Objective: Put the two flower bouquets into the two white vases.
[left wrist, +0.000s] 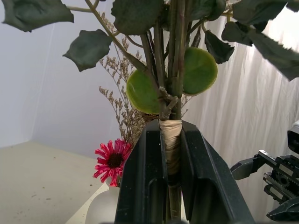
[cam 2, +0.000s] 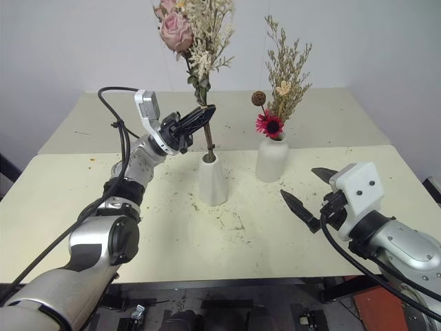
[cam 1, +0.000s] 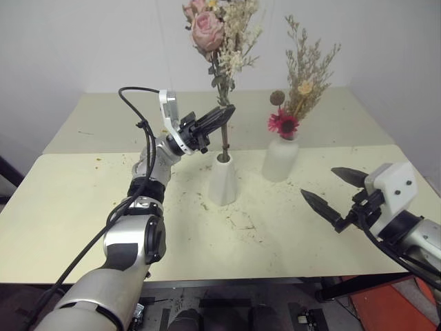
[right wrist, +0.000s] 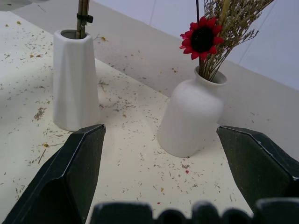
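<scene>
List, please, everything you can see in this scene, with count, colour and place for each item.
Pink rose bouquet: one, pale pink and cream, stems in the mouth of the tapered vase, gripped by the left gripper.
Tapered vase: one, white, table centre.
Tan sprig bouquet: one, tan with a magenta-red daisy, standing in the round vase.
Round vase: one, white, right of the tapered vase.
Tables: two, cream, near one strewn with dried crumbs.
Left gripper: one, black fingers, shut on the rose stems above the tapered vase.
Right gripper: one, black fingers, open, near the table's right side.
</scene>
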Available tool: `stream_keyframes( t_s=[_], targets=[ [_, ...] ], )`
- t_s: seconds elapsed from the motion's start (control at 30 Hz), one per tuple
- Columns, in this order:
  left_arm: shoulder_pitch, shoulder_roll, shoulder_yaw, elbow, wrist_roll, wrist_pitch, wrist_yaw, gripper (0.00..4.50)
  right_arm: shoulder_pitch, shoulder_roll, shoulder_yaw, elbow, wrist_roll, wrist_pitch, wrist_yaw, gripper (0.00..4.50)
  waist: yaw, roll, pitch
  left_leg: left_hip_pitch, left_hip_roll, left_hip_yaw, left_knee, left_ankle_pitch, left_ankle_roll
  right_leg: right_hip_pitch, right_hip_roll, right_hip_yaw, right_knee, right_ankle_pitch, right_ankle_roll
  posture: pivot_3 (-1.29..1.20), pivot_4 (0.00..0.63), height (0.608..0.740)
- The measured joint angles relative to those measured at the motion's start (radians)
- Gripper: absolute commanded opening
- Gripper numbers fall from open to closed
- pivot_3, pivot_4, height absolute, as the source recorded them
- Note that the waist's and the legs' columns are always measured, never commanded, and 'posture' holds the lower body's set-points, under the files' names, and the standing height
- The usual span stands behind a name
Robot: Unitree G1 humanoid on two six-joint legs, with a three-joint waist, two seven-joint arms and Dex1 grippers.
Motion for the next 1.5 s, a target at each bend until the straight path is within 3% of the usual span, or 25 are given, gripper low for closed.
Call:
stream_keyframes(
  t_s=[1.5],
  targets=[
    [0.123, -0.024, -0.082, -0.003, 0.056, -0.158, -0.052, 0.13, 0.025, 0.041, 0.028, 0.026, -0.039, -0.056, 0.01, 4.5, 0.0, -0.001, -0.001, 0.009, 0.0, 0.0, 0.0, -0.001, 0.002, 0.01, 0.0, 0.0, -0.002, 0.0, 0.001, 0.0, 0.15, 0.74]
  ],
)
